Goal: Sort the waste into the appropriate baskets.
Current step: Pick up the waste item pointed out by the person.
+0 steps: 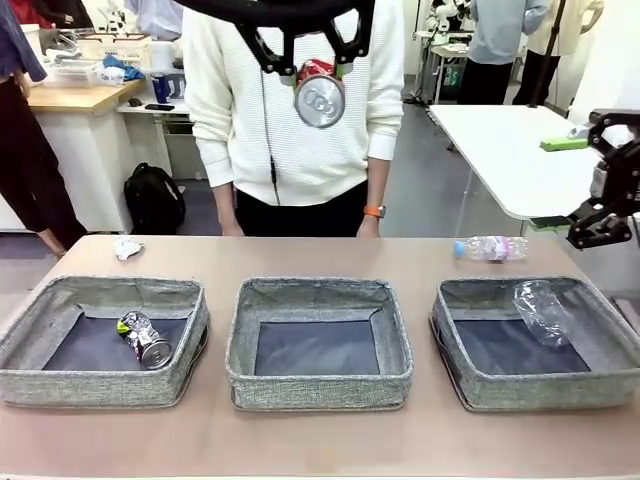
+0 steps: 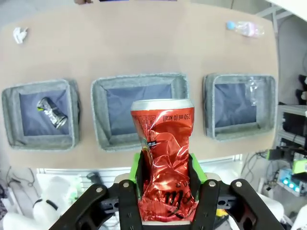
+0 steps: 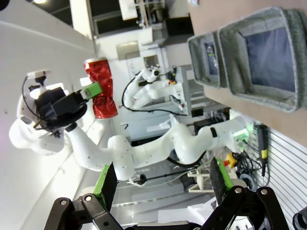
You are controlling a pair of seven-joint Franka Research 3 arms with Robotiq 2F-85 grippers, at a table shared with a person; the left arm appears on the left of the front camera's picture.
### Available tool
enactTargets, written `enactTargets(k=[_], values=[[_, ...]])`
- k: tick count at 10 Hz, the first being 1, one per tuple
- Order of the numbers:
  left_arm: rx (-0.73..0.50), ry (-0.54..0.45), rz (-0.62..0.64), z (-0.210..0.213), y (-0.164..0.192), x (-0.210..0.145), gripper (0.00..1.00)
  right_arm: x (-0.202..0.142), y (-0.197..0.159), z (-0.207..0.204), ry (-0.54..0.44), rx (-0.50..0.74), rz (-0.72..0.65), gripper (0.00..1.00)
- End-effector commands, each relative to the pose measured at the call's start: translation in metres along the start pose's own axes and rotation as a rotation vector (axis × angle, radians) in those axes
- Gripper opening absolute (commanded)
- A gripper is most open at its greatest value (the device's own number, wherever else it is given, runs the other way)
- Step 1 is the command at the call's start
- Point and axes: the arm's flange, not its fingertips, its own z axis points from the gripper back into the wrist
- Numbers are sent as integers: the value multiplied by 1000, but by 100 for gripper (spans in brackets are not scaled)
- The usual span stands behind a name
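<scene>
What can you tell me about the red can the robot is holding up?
It is a red drink can, metal by its look, badly crumpled through the middle, with a silver rim and black print. The left gripper clamps its crushed end between green pads, holding it high above the table, silver end pointing away from the gripper. Nothing else touches it.

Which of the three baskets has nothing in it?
The middle basket: its dark bottom is bare. The left basket holds a crushed silver and black can, and the right basket holds a crushed clear plastic bottle.
</scene>
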Motion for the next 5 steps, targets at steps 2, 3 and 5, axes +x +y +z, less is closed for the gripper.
enactTargets(k=[2,3,5], values=[[0,36,11,3,-5,4,44,2,2,-2,0,26,24,100],[-2,5,15,-3,-3,2,44,2,2,-2,0,26,24,100],[-2,5,15,-3,-3,2,44,2,2,-2,0,26,24,100]])
